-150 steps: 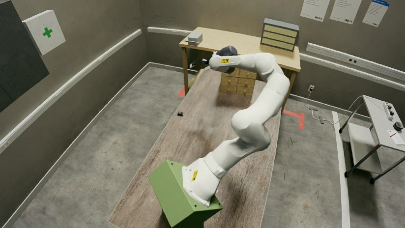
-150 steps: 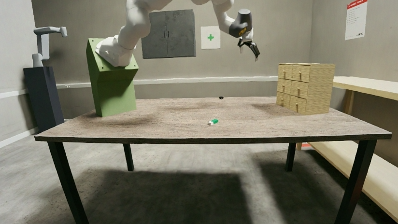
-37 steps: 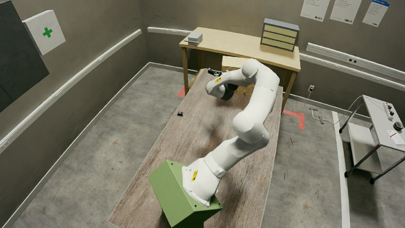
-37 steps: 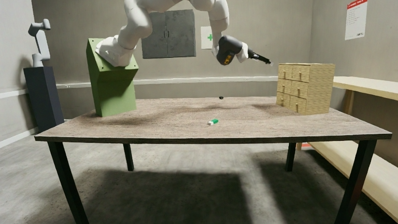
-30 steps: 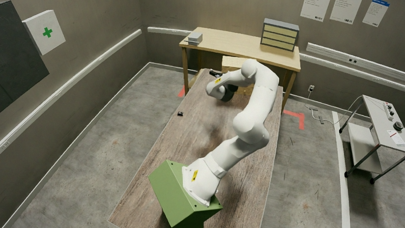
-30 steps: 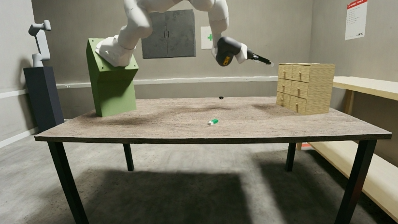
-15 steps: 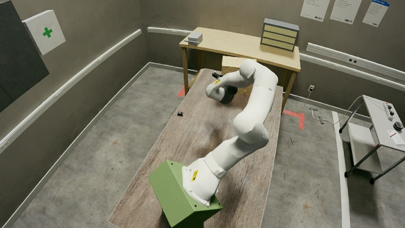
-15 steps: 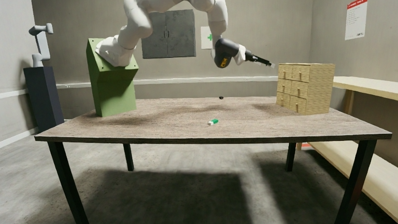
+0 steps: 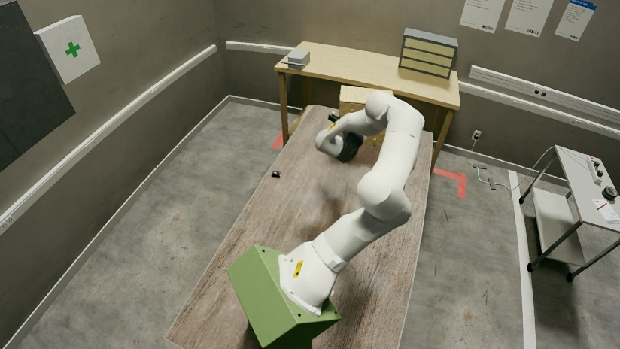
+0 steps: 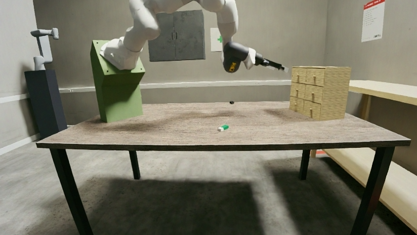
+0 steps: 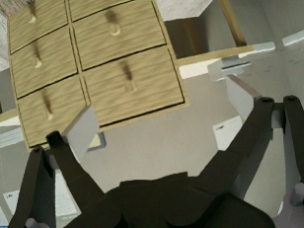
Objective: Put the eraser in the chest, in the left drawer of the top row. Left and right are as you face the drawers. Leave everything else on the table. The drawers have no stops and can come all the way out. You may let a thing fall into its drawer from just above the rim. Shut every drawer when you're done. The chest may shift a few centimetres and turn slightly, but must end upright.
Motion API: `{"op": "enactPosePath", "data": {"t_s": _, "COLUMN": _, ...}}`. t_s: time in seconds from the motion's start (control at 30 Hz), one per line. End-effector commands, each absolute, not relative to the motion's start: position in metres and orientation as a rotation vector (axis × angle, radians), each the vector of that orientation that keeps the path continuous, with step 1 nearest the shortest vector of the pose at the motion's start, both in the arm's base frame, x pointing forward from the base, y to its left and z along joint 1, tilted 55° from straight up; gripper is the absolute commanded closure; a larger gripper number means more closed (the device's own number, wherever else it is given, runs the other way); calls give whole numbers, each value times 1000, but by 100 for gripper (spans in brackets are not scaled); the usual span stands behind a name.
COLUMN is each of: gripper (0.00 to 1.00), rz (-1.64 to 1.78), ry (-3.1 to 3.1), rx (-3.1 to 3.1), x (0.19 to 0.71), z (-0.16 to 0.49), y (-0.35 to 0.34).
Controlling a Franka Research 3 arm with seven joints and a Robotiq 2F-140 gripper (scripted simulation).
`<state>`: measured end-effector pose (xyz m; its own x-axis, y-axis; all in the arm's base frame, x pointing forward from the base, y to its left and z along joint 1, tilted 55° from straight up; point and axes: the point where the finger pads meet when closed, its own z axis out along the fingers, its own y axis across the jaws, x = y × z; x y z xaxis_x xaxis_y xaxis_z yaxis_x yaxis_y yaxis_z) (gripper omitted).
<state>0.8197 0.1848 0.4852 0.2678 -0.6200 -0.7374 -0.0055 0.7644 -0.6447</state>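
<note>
Sm. black object [image 9: 275, 174] [image 10: 232, 102] near table's edge. Wooden workbench [image 9: 347, 65] [image 10: 387, 90] behind, w/ gray box [image 9: 298, 59] at one end, 3-row organizer [image 9: 427, 53] at other. White first-aid box [image 9: 68, 50] [image 10: 215, 39] on wall, nr dk gray cabinet [image 9: 30, 86] [image 10: 176, 35]. 2-shelf cart [image 9: 583, 183] off to side, power strip [image 9: 594, 169] on top.

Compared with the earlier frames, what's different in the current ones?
The gripper has swung toward the chest and down, from pointing downward to fingers aimed at its drawer fronts. Nothing was taken hold of. The eraser, the small black object and the closed drawers look unchanged.
</note>
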Motion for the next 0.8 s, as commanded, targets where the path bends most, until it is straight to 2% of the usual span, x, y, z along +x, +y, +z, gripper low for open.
{"op": "enactPosePath", "data": {"t_s": 0.0, "gripper": 0, "rz": -480, "ry": 1226, "rx": -592, "x": 816, "z": 489, "y": 178}}
{"op": "enactPosePath", "data": {"t_s": 0.77, "gripper": 0, "rz": -530, "ry": 1208, "rx": -553, "x": 811, "z": 493, "y": 156}}
